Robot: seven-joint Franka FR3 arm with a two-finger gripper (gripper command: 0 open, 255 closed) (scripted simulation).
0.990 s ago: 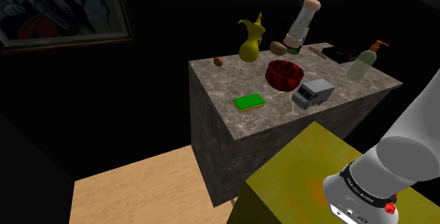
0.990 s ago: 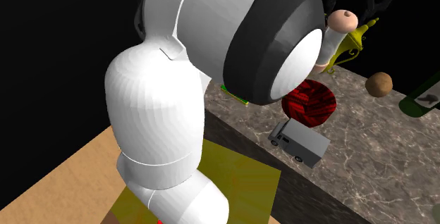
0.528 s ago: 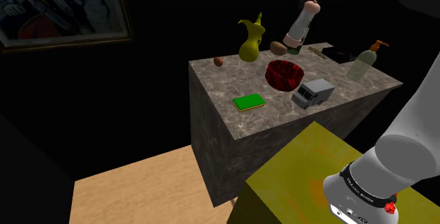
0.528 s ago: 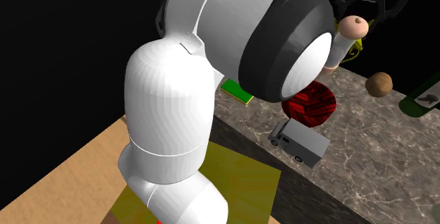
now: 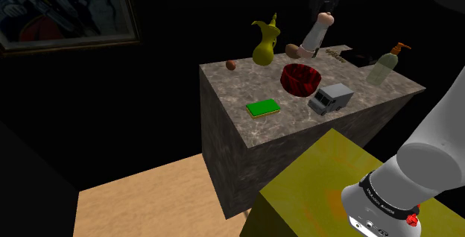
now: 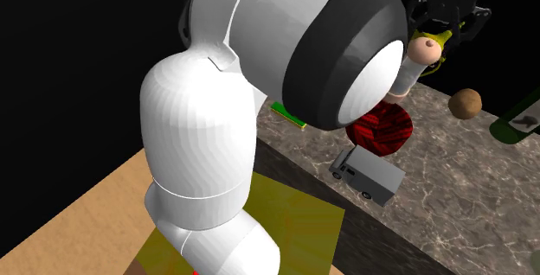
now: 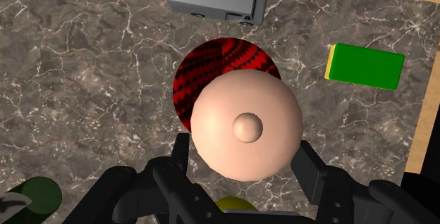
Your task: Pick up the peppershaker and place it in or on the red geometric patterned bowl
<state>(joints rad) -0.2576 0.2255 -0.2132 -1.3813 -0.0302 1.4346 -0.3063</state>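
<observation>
My tool (image 6: 448,28) stands closed on the cap of the peppershaker (image 5: 317,33), which hangs tilted in the air just beneath. The red patterned bowl (image 5: 300,80) lies at the shaker's 6 o'clock in the shoulder view and partly under its cap seen from the wrist. I judge this opening is meant to drop it in.

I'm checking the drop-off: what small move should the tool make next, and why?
Probably carry the shaker on over the bowl and lower it, then release. Its fingers are closed on the cap of the pepper shaker. The shaker is tilted just below them, not yet fully over the red patterned bowl, so the tool still has to hold it.
</observation>
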